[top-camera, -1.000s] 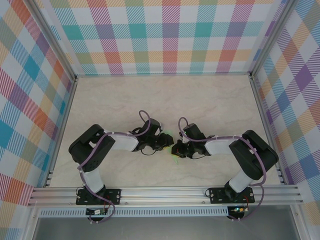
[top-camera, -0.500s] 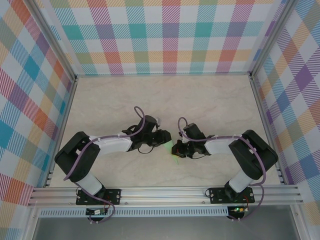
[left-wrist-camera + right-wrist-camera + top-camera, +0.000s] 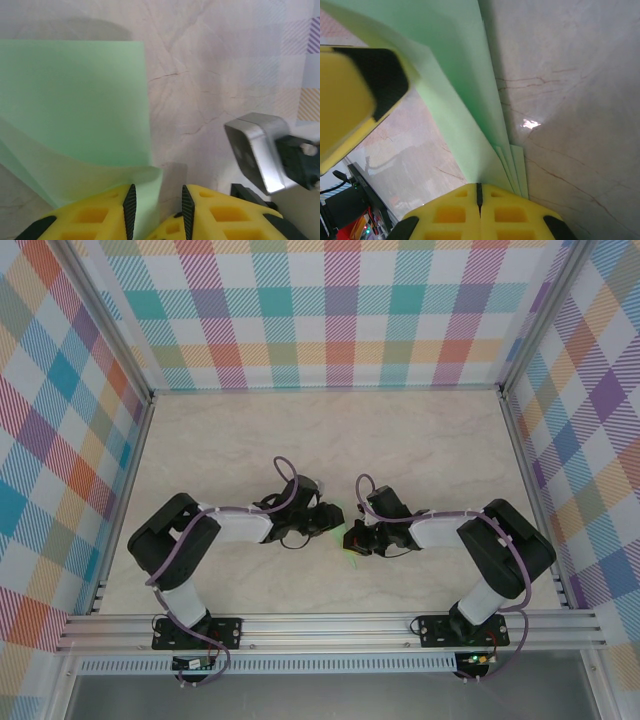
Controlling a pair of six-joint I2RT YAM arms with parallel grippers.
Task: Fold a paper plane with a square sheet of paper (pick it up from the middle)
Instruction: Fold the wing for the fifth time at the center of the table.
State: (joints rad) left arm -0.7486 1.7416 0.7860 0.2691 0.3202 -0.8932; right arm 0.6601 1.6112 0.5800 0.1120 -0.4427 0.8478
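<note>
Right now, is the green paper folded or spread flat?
Folded: the green paper shows several stacked layer edges where the shut right pincer pinches it.

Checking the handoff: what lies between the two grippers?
The folded paper: right wrist view shows it running from the shut right gripper up alongside a finger of the left gripper.

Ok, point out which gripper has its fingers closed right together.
The right gripper: its yellow jaws meet, pinching the green paper; the left gripper has jaws standing apart.
</note>
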